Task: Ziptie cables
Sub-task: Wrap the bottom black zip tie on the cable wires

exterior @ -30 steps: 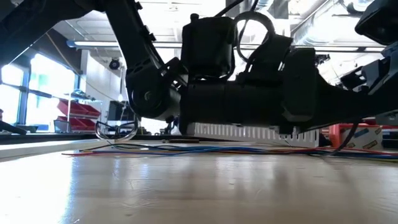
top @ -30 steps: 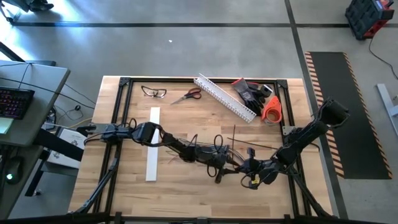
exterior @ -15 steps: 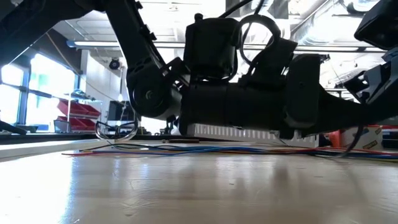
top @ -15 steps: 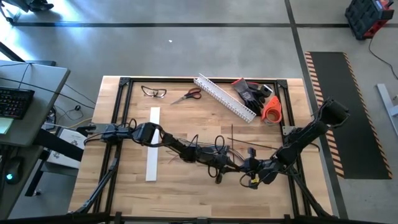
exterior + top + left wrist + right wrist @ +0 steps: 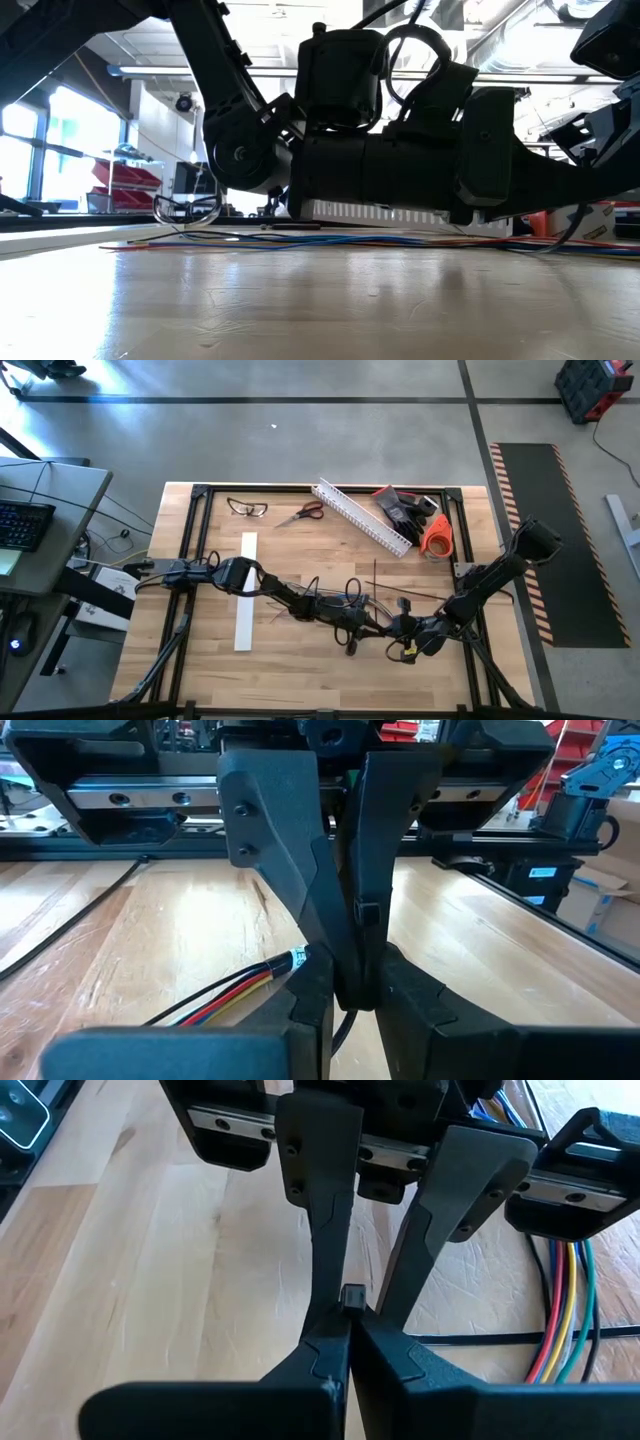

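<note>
1. Clearly the work is at the gathering stage: the cables (image 5: pixel 335 603) lie as a loose, curling bundle on the table (image 5: pixel 290 550), toward its middle and front. No tie is seen looped round them yet.
2. The left gripper (image 5: pixel 352 628) is low on the table at the right-hand end of that bundle. In the left wrist view its fingers (image 5: pixel 300 870) stand narrow, nearly together, with the red, yellow and dark wires running right up to them. I judge that it pinches the bundle's end, though the contact itself is hidden by the fingers.
3. The right gripper (image 5: pixel 408 640) sits just beside the left one, also low. Its fingers (image 5: pixel 325 1210) are fully pressed together. I cannot tell whether anything thin is caught between them.
4. One ziptie runs from the grippers across the bundle; the other lies apart from the bundle. One thin dark strip shows behind the right fingers in the right wrist view, with the coloured wires beside it.
5. Next, as I judge it, the right gripper must work the strip at its fingers round the wires and fasten it. That is a flat, thin thing, so an exact motion is needed.
6. Meanwhile the left should hold the wires together and slightly raised, so that the strip can pass beneath them.
</note>
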Robot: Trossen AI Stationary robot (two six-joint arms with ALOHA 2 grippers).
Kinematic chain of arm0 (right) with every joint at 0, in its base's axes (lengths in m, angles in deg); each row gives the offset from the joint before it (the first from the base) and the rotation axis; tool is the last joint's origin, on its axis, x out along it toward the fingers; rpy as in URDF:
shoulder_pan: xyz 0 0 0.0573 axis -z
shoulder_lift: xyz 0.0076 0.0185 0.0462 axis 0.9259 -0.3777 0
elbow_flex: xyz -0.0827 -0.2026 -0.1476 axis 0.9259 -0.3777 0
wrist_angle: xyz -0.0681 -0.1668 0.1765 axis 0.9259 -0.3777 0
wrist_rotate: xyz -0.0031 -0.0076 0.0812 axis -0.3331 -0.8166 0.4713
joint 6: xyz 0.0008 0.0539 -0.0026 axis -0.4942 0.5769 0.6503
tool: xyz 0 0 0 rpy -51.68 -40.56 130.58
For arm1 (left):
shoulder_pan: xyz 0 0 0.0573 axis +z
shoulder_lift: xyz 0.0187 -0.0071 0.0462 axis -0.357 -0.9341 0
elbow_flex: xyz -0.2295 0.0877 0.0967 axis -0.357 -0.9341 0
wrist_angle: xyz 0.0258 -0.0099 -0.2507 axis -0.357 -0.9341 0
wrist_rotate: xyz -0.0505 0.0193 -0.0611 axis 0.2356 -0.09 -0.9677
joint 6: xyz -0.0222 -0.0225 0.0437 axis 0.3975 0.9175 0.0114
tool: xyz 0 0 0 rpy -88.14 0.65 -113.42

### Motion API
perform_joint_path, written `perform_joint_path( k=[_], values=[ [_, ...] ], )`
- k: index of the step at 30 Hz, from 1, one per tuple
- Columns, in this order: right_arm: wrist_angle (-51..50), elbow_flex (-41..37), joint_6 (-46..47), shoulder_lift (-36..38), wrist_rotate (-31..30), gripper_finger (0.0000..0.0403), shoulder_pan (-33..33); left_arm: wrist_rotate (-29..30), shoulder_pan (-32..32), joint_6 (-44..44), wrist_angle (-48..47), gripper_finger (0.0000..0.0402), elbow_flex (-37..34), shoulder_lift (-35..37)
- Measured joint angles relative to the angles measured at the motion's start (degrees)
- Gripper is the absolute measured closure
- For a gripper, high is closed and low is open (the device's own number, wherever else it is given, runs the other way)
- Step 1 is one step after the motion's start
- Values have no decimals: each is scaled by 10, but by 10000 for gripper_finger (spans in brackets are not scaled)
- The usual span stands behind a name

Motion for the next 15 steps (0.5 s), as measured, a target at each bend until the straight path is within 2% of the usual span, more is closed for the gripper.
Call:
perform_joint_path(
  k=[8, 15],
  values=[
    [11, 0, -2, 0, 15, 400, 0, -4, -1, 5, 1, 360, 0, 0],
    [15, -1, -4, 0, 22, 365, 0, -6, -1, 6, -2, 358, 0, 0]
  ],
)
